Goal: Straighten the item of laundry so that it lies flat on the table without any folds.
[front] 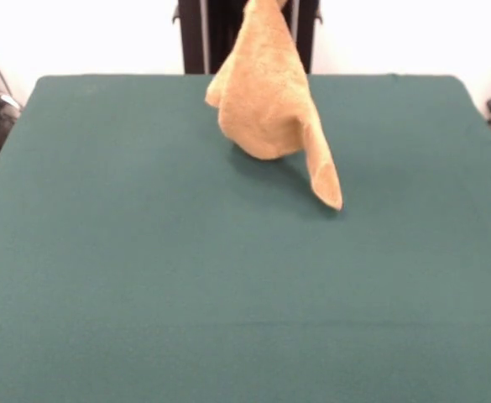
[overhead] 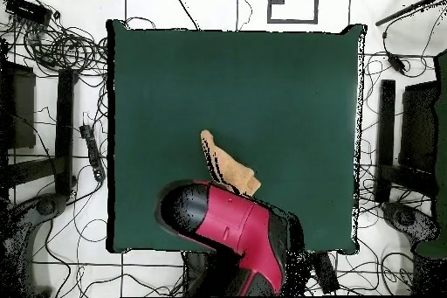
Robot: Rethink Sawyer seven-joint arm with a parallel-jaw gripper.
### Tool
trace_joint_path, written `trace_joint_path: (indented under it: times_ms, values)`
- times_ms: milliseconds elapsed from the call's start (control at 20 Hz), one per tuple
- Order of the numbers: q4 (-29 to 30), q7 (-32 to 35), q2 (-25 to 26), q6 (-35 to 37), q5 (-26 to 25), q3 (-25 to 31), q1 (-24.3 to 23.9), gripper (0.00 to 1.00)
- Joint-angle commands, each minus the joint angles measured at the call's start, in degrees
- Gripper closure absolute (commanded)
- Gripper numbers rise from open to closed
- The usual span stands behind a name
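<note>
The orange-tan towel (front: 266, 92) hangs bunched in a cone from the top edge of the front view, over the far middle of the green table (front: 144, 277). Its lowest corner (front: 329, 189) reaches down to the cloth or just above it. My gripper holds the towel's top; it is cut off above the front view's edge and hidden under the red and black arm (overhead: 231, 225) in the overhead view. There, only part of the towel (overhead: 231, 170) shows beside the arm, near the table's robot-side edge. No tag shows.
The robot's dark pedestal (front: 203, 34) stands behind the table's far edge. Cables and stands (overhead: 61, 50) lie on the floor around the table.
</note>
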Motion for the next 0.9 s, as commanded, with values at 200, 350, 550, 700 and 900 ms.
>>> trace_joint_path:
  times_ms: [200,350,550,700,900]
  values:
    - [1.6,4.3,-2.6,3.3,-6.2,0.8,-4.0,1.0]
    - [1.2,4.5,-3.2,3.7,-7.7,0.5,-4.2,1.0]
    - [1.1,4.2,-4.3,4.6,-9.3,0.6,-5.0,1.0]
    - [1.2,4.1,-4.9,4.6,-10.0,1.3,-5.8,1.0]
    - [1.0,4.9,-3.5,-3.6,-8.9,5.9,-8.2,1.0]
